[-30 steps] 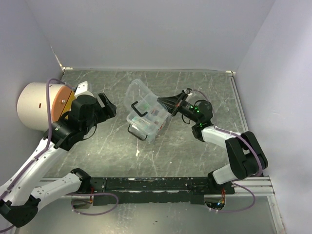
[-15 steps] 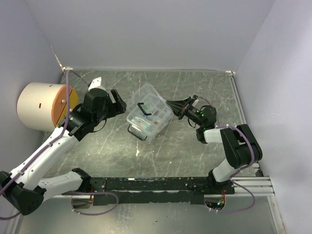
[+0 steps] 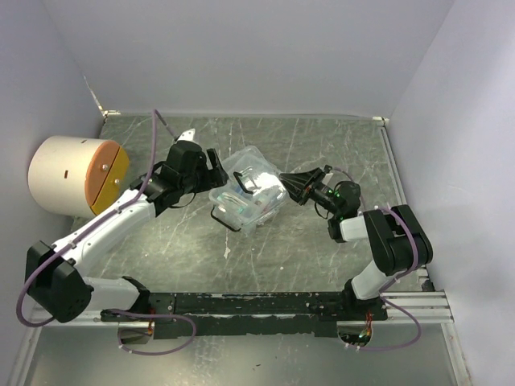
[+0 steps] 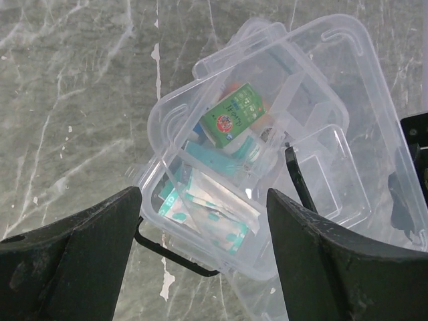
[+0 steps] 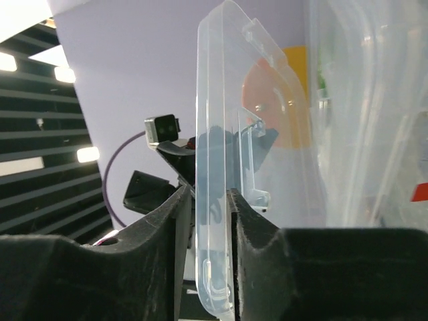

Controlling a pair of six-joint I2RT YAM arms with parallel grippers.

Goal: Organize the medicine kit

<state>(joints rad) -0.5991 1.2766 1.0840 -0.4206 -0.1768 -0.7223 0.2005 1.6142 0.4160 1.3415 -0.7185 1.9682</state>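
Right gripper (image 5: pixel 204 200): nearly closed, its 2 fingers opening around the edge of the clear lid (image 5: pixel 212 120).
Left gripper (image 4: pixel 204 210): spread wide, holding nothing; medicine kit box (image 4: pixel 159 122) directly below it.
Left arm: stretched forward over the surface (image 4: pixel 67 100).

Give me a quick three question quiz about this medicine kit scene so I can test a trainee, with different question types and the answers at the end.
1. True or false: the right pincer is shut on the edge of the clear lid.
2. The left pincer is: A) open, holding nothing; B) shut on a bandage; C) out of every view.
3. Fill in: the carton lying inside the box is mostly ___ in colour.

Key: 1 false; 2 A; 3 green.
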